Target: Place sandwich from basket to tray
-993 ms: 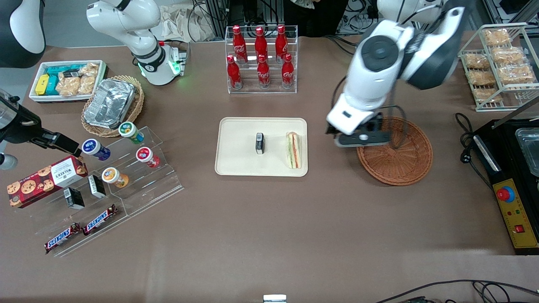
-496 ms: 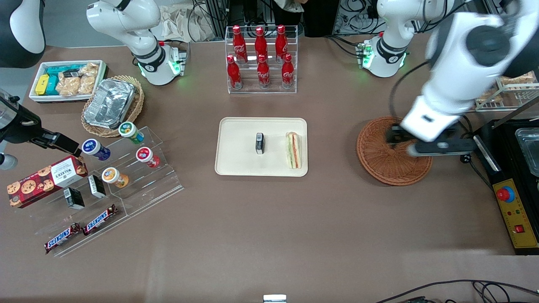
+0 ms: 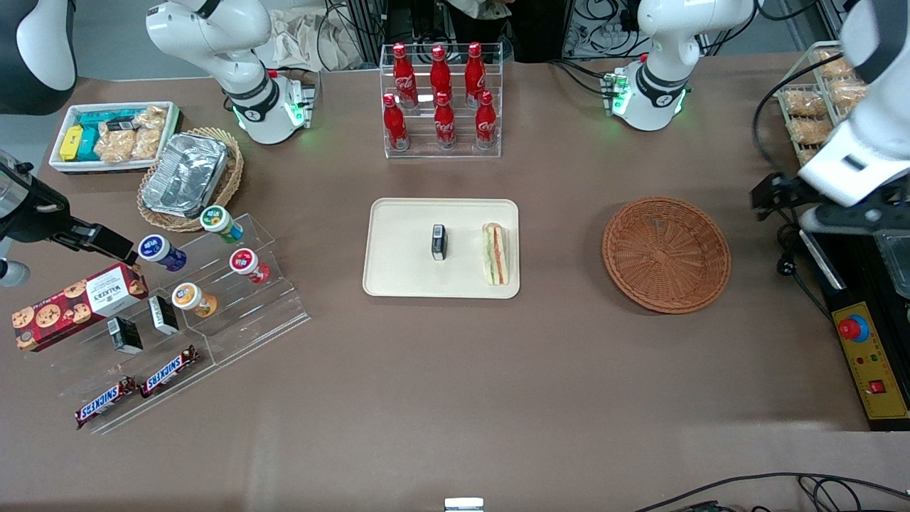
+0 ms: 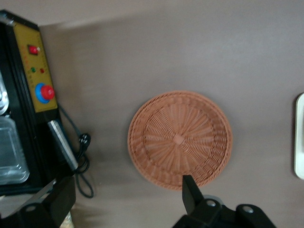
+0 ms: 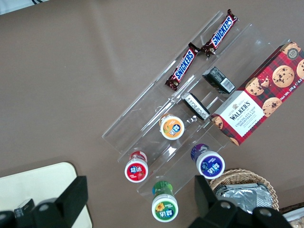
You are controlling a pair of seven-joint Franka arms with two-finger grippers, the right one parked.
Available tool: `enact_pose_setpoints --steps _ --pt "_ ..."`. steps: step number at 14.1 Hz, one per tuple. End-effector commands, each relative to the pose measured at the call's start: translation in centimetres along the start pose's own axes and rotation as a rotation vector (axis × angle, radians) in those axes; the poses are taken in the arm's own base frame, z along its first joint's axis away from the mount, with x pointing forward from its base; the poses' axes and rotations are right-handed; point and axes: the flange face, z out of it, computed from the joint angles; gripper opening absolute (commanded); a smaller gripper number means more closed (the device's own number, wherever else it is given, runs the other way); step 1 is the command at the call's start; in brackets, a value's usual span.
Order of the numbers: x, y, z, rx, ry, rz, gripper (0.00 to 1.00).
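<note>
Sandwich point(image 3: 496, 254) lying on tray point(image 3: 398, 281) | basket point(image 3: 666, 254) holds nothing | pincer point(image 4: 124, 202) spread, above table.

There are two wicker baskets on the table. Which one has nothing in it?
The reddish-brown basket, lying near the gripper at the working arm's end. The tan basket holds a foil container.

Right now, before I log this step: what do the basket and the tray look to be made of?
The basket looks like woven wicker, reddish-brown and matte: radial strands and a braided rim show in the wrist view. It holds nothing. The tray looks like smooth moulded plastic, cream, with rounded corners and a low rim; the sandwich lies on it. The gripper hangs open toward the working arm's end of the table.
</note>
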Motion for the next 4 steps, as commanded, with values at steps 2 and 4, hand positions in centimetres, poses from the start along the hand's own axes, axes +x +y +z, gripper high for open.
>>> enact_pose_setpoints --steps 2,4 --pt "-1.6 -1.4 -3.7 -0.112 0.031 -0.073 1.00" --pt "-1.0 -0.1 -7.3 -0.110 0.044 -0.091 1.00"
